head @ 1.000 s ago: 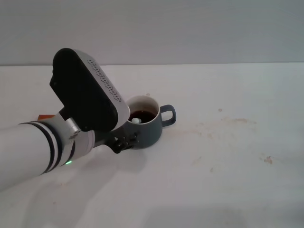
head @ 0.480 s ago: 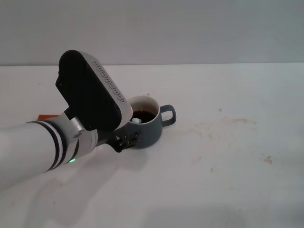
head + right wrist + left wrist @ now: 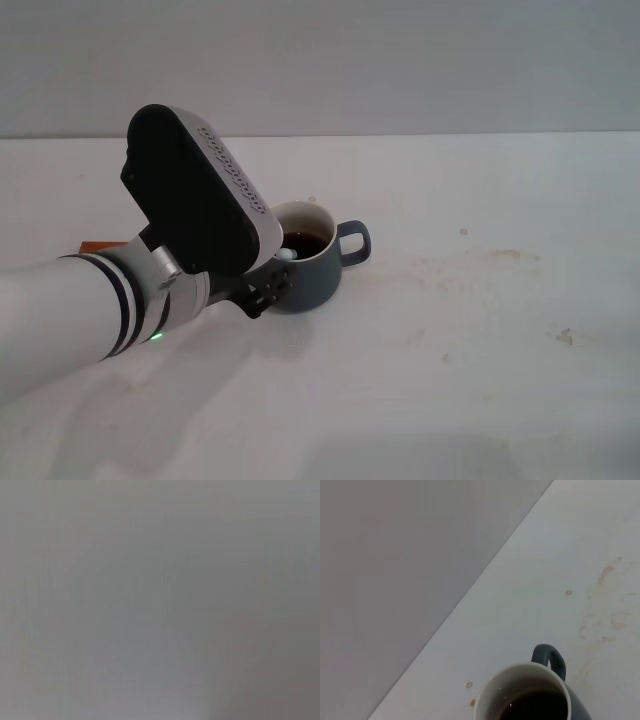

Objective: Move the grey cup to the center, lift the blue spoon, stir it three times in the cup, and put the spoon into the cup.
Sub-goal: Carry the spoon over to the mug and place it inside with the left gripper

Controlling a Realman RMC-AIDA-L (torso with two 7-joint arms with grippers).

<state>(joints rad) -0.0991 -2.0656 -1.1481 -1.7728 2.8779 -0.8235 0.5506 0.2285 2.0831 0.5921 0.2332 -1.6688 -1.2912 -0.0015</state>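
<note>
While my left gripper point(image 3: 262, 292) sits against the cup point(image 3: 305, 262), whether clenched I cannot tell. Cup mid-tabletop point(image 3: 480, 330), dark liquid inside, spoon point(image 3: 286, 254) tip showing at rim. Spoon looks light, stiff, slippery; pinch its handle. Right gripper unseen.

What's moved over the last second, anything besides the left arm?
Only the left arm: its wrist housing has crept slightly toward the robot's right and down, and the left gripper has edged closer along the near side of the grey cup. The cup stayed put, handle to the robot's right, dark liquid inside, and the pale spoon tip still shows at its rim. The right arm is out of view.
</note>
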